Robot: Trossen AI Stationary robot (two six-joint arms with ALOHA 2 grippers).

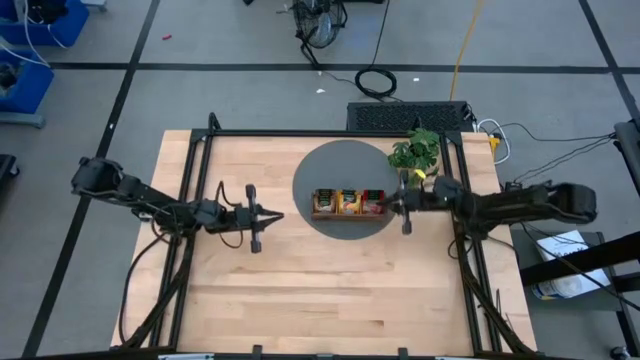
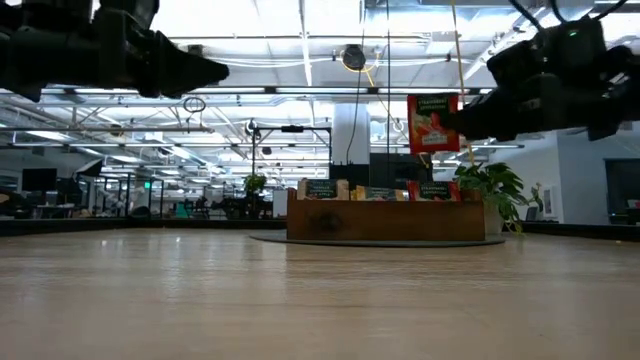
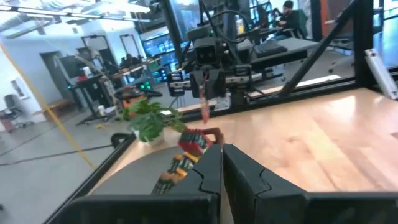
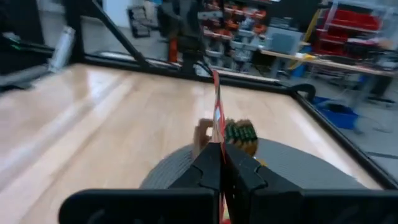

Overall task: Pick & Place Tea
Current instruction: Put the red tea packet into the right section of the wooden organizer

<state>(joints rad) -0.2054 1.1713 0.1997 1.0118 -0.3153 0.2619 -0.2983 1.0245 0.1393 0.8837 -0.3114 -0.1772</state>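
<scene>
From above, the right gripper (image 1: 386,205) hovers at the right end of the wooden tray (image 1: 347,215) on the grey mat (image 1: 335,170); the left gripper (image 1: 272,216) waits left of the mat. At table height, a red tea sachet (image 2: 432,124) hangs above the tray. The right wrist view shows the fingers (image 4: 209,163) pinching it; the left wrist view shows that gripper's jaws closed, empty.

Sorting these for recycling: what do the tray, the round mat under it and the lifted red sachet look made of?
Tray: brown wood, matte, judging by its plank-like wall. Round mat: dark grey, flat, dull; possibly felt or rubber. Red sachet, held in the right gripper: thin printed paper or foil; which one is unclear.
</scene>
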